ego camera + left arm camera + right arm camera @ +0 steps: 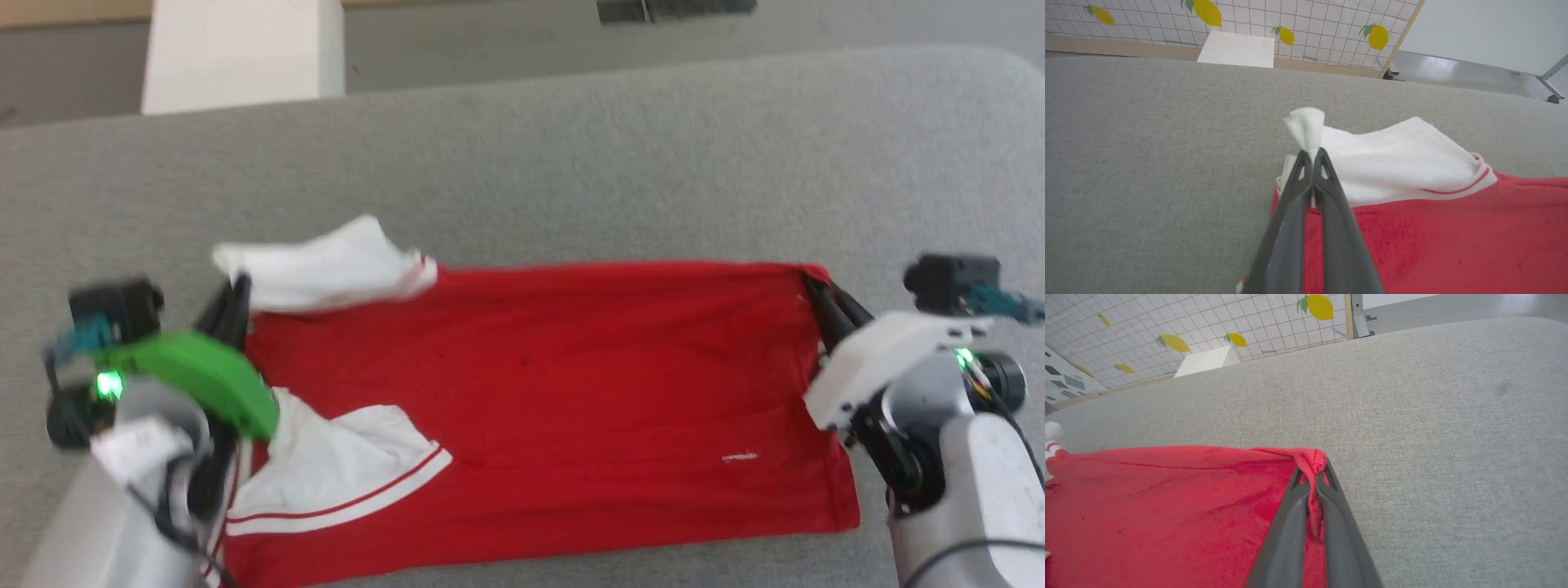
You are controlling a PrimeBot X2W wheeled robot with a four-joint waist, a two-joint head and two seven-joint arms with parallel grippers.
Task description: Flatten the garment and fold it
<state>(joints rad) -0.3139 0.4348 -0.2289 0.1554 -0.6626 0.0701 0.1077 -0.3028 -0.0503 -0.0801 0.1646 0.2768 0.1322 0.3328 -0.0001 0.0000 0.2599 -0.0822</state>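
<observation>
Left gripper is clamped on the shirt's white sleeve, cloth poking past its tips. Right gripper is clamped on a red corner. Between them the shirt lies spread on grey fabric, with the other sleeve beside the left wrist.

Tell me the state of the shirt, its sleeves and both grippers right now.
red T-shirt: spread on the grey fabric surface, unfolded, far edge pulled straight.
far sleeve: crumpled, pinched at its shoulder end.
near sleeve: flopped onto the red body, wrinkled.
left gripper: shut on the far sleeve.
right gripper: shut on the shirt's far hem corner.
</observation>
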